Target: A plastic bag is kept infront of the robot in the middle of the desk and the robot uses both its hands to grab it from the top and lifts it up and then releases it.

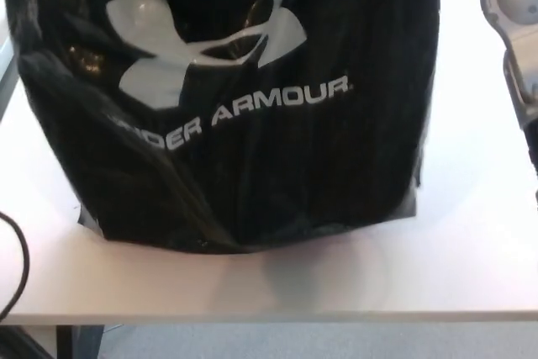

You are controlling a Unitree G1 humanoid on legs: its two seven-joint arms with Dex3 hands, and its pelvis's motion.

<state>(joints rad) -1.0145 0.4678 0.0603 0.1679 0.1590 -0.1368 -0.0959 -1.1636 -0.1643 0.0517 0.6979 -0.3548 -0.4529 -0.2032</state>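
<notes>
A black plastic bag [252, 166] with a white logo and the lettering "UNDER ARMOUR" fills most of the head view. It stands upright in the middle of the white desk [471, 250], its bottom edge at or just above the desk top, with a faint shadow in front of it. The top of the bag is cut off by the upper picture edge. Neither hand shows. Only a grey part of my right arm [511, 31] is visible at the right edge, beside the bag.
A black cable [22, 262] curves in at the left edge of the desk. The desk's front edge [269, 319] runs along the bottom, with grey floor below it.
</notes>
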